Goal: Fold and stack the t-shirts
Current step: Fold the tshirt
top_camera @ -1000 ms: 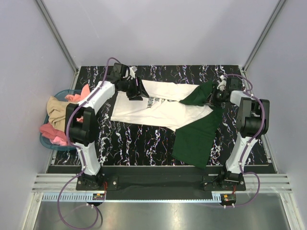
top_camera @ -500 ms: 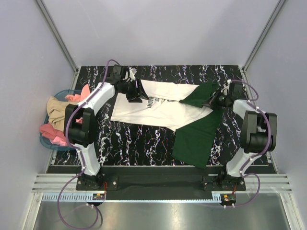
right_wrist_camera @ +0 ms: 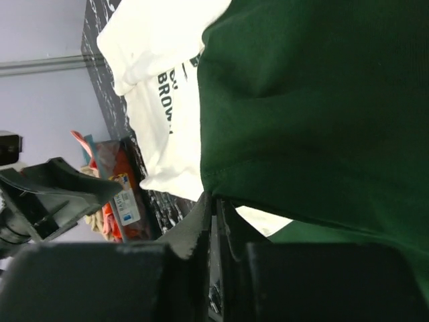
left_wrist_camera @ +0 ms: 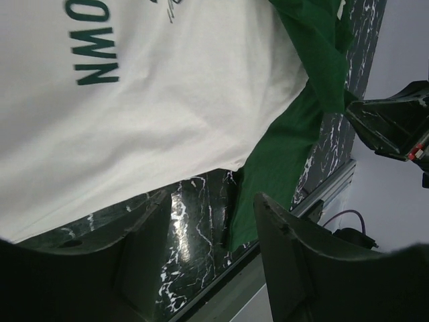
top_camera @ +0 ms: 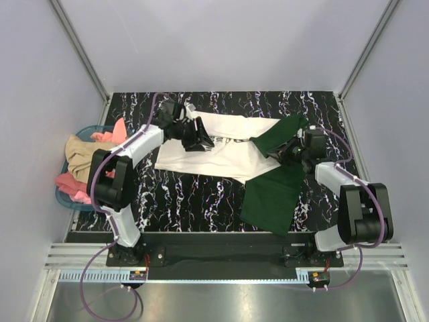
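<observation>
The cream-white t-shirt (top_camera: 214, 153) lies spread flat on the black marbled table (top_camera: 181, 201), its dark lettering (left_wrist_camera: 94, 50) readable in the left wrist view. The dark green t-shirt (top_camera: 271, 194) lies to its right, with one part (top_camera: 276, 134) folded over onto the white shirt's edge. My left gripper (top_camera: 198, 135) hovers open above the white t-shirt (left_wrist_camera: 154, 94), with table and an edge of the green t-shirt showing between its fingers (left_wrist_camera: 151, 228). My right gripper (top_camera: 289, 149) is shut on the green t-shirt's hem (right_wrist_camera: 221, 181), which is lifted a little off the table.
A blue basket (top_camera: 62, 198) with pink and tan clothes sits off the table's left edge. Grey walls enclose the far side and both flanks. A metal rail (top_camera: 221, 258) runs along the near edge by the arm bases.
My right gripper has moved nearer and slightly left, dragging the green shirt's held edge with it. The left gripper has shifted right over the white shirt's lettering.
</observation>
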### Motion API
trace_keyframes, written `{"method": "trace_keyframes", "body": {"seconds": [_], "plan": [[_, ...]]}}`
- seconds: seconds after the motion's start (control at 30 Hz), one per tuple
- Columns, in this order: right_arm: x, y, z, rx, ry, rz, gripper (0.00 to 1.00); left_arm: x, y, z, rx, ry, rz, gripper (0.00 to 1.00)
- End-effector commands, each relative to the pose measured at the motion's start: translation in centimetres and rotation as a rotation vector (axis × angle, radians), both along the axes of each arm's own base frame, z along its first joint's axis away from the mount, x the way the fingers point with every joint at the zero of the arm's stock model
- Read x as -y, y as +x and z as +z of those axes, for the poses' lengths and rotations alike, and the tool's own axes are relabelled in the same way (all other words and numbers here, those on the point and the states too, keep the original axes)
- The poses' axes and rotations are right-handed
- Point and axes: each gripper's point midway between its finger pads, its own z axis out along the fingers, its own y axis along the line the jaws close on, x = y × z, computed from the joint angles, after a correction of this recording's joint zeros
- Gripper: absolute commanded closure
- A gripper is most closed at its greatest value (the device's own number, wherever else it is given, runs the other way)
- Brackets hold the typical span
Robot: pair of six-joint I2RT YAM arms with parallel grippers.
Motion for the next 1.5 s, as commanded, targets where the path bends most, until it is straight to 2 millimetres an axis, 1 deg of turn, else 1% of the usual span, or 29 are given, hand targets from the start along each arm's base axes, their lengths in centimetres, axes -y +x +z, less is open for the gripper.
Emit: {"method": "trace_keyframes", "body": {"seconds": [0.0, 0.03, 0.07, 0.1, 0.13, 0.17, 0.2, 0.23, 0.27, 0.3, 0.33, 0.37, 0.4, 0.43, 0.47, 0.53, 0.57, 0.6, 0.63, 0.67, 0.73, 0.77, 0.9, 0.97, 1.03, 1.17, 1.27, 1.37, 1.47], "plan": [[-0.7, 0.2, 1.4, 0.006, 0.042, -0.047, 0.79, 4.0, -1.3, 2.5, 0.073, -0.132, -0.060, 0.42], [-0.7, -0.1, 1.3, -0.013, 0.034, -0.043, 0.74, 4.7, -1.6, 2.5, 0.062, -0.151, -0.053, 0.42], [-0.6, -0.3, 2.2, -0.007, 0.026, -0.041, 0.68, 5.6, -1.4, 3.0, 0.103, -0.181, -0.063, 0.42], [0.1, -1.4, 1.2, -0.072, -0.020, -0.057, 0.62, 7.0, -2.4, 2.8, 0.090, -0.192, -0.078, 0.42], [0.6, -1.9, 1.2, -0.089, -0.055, -0.072, 0.60, 7.7, -2.6, 2.8, 0.098, -0.195, -0.082, 0.42], [1.4, -1.8, 2.8, -0.063, -0.094, -0.098, 0.59, 8.5, -2.7, 2.7, 0.112, -0.197, -0.088, 0.42], [3.0, -2.5, 2.0, -0.104, -0.178, -0.151, 0.57, 9.0, -2.7, 2.6, 0.119, -0.193, -0.089, 0.42], [3.9, -2.7, 2.1, -0.088, -0.249, -0.147, 0.57, 10.2, -2.9, 2.7, 0.138, -0.191, -0.089, 0.42], [5.4, -2.3, 2.7, -0.079, -0.308, -0.194, 0.57, 10.8, -2.9, 2.1, 0.133, -0.190, -0.089, 0.42], [6.1, -3.1, 2.0, -0.118, -0.354, -0.182, 0.57, 11.8, -3.1, 2.2, 0.141, -0.199, -0.101, 0.42], [6.5, -3.2, 1.5, -0.143, -0.374, -0.178, 0.58, 12.5, -2.9, 2.1, 0.141, -0.210, -0.096, 0.43], [6.8, -3.1, 1.4, -0.159, -0.385, -0.179, 0.58, 13.1, -2.9, 1.0, 0.122, -0.200, -0.096, 0.43], [7.2, -3.4, 0.9, -0.185, -0.392, -0.182, 0.58, 14.0, -2.7, 1.2, 0.131, -0.202, -0.103, 0.43], [7.1, -3.6, 0.5, -0.201, -0.390, -0.181, 0.59, 14.5, -2.4, 0.7, 0.125, -0.194, -0.092, 0.43], [7.2, -3.7, -0.2, -0.221, -0.386, -0.182, 0.60, 15.0, -2.2, -0.7, 0.102, -0.183, -0.092, 0.44], [7.1, -3.8, -0.8, -0.244, -0.378, -0.184, 0.63, 16.1, -1.8, -1.3, 0.082, -0.194, -0.086, 0.46], [7.2, -3.8, -1.3, -0.262, -0.386, -0.189, 0.65, 16.6, -1.6, -2.5, 0.064, -0.192, -0.087, 0.46], [7.3, -3.9, -1.7, -0.270, -0.391, -0.186, 0.66, 17.1, -1.5, -2.6, 0.054, -0.203, -0.085, 0.46], [7.4, -3.9, -2.1, -0.284, -0.398, -0.183, 0.66, 17.3, -1.2, -2.9, 0.055, -0.207, -0.082, 0.46], [7.5, -4.0, -2.4, -0.292, -0.403, -0.186, 0.67, 17.5, -1.2, -3.8, 0.040, -0.198, -0.081, 0.46], [7.6, -4.1, -2.9, -0.306, -0.406, -0.186, 0.67, 17.9, -1.0, -4.2, 0.041, -0.196, -0.076, 0.46], [7.9, -4.2, -3.2, -0.312, -0.419, -0.196, 0.67, 18.0, -0.8, -4.7, 0.037, -0.193, -0.074, 0.46], [8.5, -4.3, -4.4, -0.324, -0.446, -0.220, 0.67, 18.7, -0.4, -5.4, 0.035, -0.206, -0.067, 0.45], [8.6, -4.7, -5.3, -0.351, -0.446, -0.221, 0.66, 18.9, -0.2, -6.2, 0.024, -0.200, -0.061, 0.45], [8.5, -5.0, -6.2, -0.362, -0.439, -0.215, 0.63, 19.4, 0.0, -6.7, 0.022, -0.204, -0.060, 0.45], [8.3, -5.4, -7.4, -0.383, -0.432, -0.208, 0.59, 19.6, -0.1, -7.7, 0.010, -0.196, -0.062, 0.45], [8.5, -5.6, -8.3, -0.389, -0.436, -0.218, 0.59, 19.9, -0.2, -8.1, 0.007, -0.199, -0.061, 0.46], [8.3, -5.5, -9.2, -0.398, -0.425, -0.212, 0.60, 20.1, -0.2, -8.1, 0.005, -0.208, -0.056, 0.47], [8.1, -5.0, -9.8, -0.390, -0.417, -0.208, 0.60, 20.4, -0.3, -7.9, 0.002, -0.222, -0.054, 0.49]]}}
